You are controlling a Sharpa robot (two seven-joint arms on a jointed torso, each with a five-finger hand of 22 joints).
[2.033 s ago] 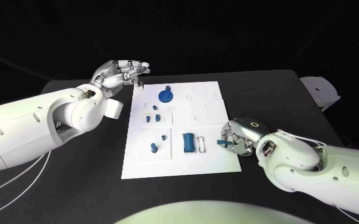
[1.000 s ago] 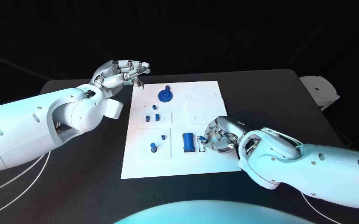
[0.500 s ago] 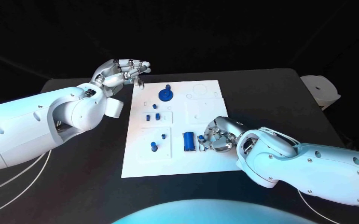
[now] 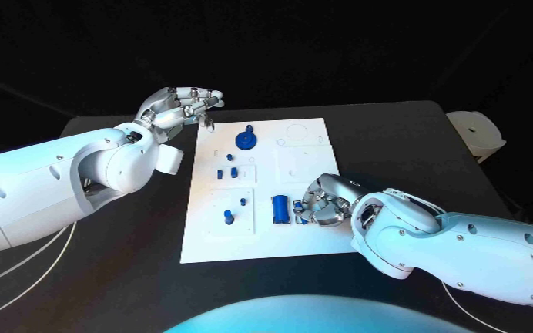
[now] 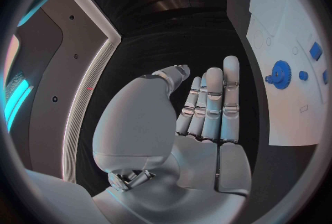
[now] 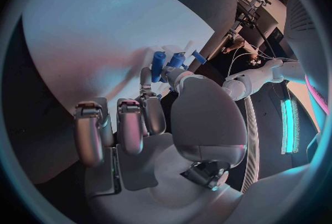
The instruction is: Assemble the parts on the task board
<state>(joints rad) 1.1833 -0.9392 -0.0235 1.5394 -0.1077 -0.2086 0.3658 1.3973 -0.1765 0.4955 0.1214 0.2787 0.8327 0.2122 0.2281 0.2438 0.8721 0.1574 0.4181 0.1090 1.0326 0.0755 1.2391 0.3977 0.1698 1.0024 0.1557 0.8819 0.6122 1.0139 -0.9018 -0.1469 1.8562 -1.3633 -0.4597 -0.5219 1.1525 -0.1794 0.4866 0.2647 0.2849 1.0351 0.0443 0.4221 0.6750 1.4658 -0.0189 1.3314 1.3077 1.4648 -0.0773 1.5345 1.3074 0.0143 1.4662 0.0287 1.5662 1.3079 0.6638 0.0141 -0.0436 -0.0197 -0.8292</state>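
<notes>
My right hand (image 4: 329, 206) is down on the task board (image 4: 313, 237), just beside the blue cylinder (image 4: 278, 210) on the side away from my left arm; it pinches a small blue part (image 6: 173, 60) between thumb and a fingertip, the other fingers curled under the palm; the right wrist view shows the part's tip close to the white plate, though I cannot tell whether it touches. I judge the step in hand to be the seating of this part into the fixture next to the blue cylinder; the part is not yet released.

My left hand (image 4: 178, 108) hangs beyond the board's far corner on my left side, well apart from the blue cylinder; it grasps nothing, fingers straight and close together, thumb apart.

Other parts on the board: a blue gear (image 4: 246, 144) far from the cylinder toward the far edge; small blue pegs (image 4: 228, 173) between gear and cylinder; a further blue piece (image 4: 229, 216) beside the cylinder toward my left arm.

Next move, in my judgement: a careful letting go; a tilt would jam the part.

Surface: black table (image 4: 133, 271), matt; white plate lies flat. Room: dark throughout; a white round object (image 4: 475, 134) sits at the table's far edge on my right side.
</notes>
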